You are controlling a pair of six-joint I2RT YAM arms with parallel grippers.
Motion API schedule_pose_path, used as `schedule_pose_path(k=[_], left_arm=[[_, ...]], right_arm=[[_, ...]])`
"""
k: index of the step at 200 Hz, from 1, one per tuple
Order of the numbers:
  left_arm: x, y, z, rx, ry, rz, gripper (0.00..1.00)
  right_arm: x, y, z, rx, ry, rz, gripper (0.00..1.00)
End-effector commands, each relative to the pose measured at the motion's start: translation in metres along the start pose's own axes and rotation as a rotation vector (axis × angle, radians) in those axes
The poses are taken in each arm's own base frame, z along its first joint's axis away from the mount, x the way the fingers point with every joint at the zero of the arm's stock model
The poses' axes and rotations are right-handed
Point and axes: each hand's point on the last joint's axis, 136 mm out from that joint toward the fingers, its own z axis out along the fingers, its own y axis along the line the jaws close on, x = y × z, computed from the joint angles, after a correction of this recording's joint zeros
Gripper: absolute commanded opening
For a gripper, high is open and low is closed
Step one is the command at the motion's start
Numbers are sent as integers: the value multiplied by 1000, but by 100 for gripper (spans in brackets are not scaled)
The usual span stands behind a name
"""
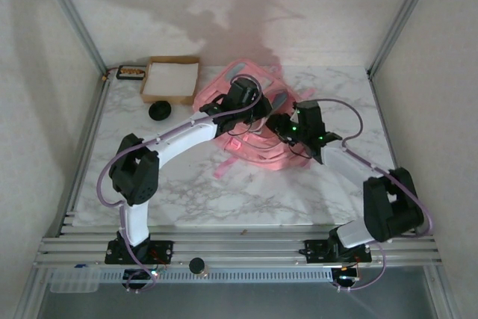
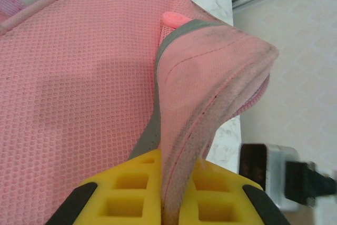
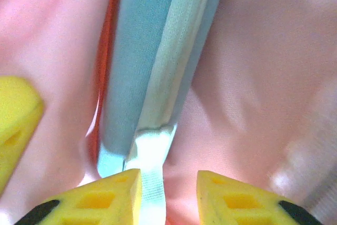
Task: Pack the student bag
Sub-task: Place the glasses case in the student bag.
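The student bag (image 1: 258,153), pink with grey trim, lies in the middle of the marble table. My left gripper (image 1: 250,101) sits over its upper part. In the left wrist view this gripper (image 2: 171,196) is shut on a grey-edged pink flap (image 2: 210,72) of the student bag (image 2: 79,82), which rises from between the yellow fingers. My right gripper (image 1: 289,129) is at the bag's right side. In the right wrist view it (image 3: 168,196) stands open around a white strap (image 3: 152,180), which touches the left finger and leaves a gap on the right. A grey-blue band (image 3: 152,51) runs up from the strap.
A brown cardboard box (image 1: 170,78) with a white inside stands at the back left, with a black round object (image 1: 159,110) in front of it. Bare marble table (image 1: 194,196) lies between the bag and the arm bases. Metal frame posts stand at the back corners.
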Motion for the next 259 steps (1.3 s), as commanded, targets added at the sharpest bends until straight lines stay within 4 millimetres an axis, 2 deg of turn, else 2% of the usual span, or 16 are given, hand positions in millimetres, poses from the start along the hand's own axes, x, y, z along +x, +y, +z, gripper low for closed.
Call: schedule_pose_path(k=[1, 19, 30, 46, 66, 94, 113, 128, 144, 162, 191, 212, 233, 242, 259], left_arm=[[8, -41, -6, 156, 39, -58, 0], [6, -36, -3, 119, 30, -36, 0], [3, -36, -3, 117, 24, -26, 0], [-1, -35, -4, 112, 14, -18, 0], [-3, -35, -5, 108, 8, -16, 0], [-5, -34, -6, 95, 5, -5, 0], [-5, -35, -8, 98, 7, -5, 0], [-5, -35, -8, 98, 8, -5, 0], [-3, -33, -8, 89, 14, 4, 0], [-5, -32, -9, 85, 9, 8, 0], [-3, -40, -11, 116, 21, -12, 0], [0, -45, -13, 147, 17, -38, 0], [4, -39, -10, 132, 27, -67, 0], [2, -33, -9, 107, 11, -72, 0], [0, -22, -4, 77, 1, -63, 0]], right_arm=[[4, -18, -25, 57, 28, -28, 34], [24, -2, -30, -14, 84, -47, 29], [38, 2, -27, -29, 136, -24, 19], [53, 18, -23, -127, 198, 13, 13], [48, 18, -14, -99, 203, 21, 5], [40, 18, 0, -89, 200, 31, 1], [33, 16, 10, -70, 195, 51, 0], [27, 24, 18, -112, 183, 58, 0], [17, 35, 18, -134, 166, 47, 0], [7, 35, 15, -114, 137, 43, 0], [11, 33, 34, -149, 168, 95, 0], [13, 19, 51, -129, 158, 119, 0], [10, 21, 55, -163, 149, 122, 0], [8, 22, 52, -156, 140, 107, 10], [8, 15, 41, -130, 140, 94, 15]])
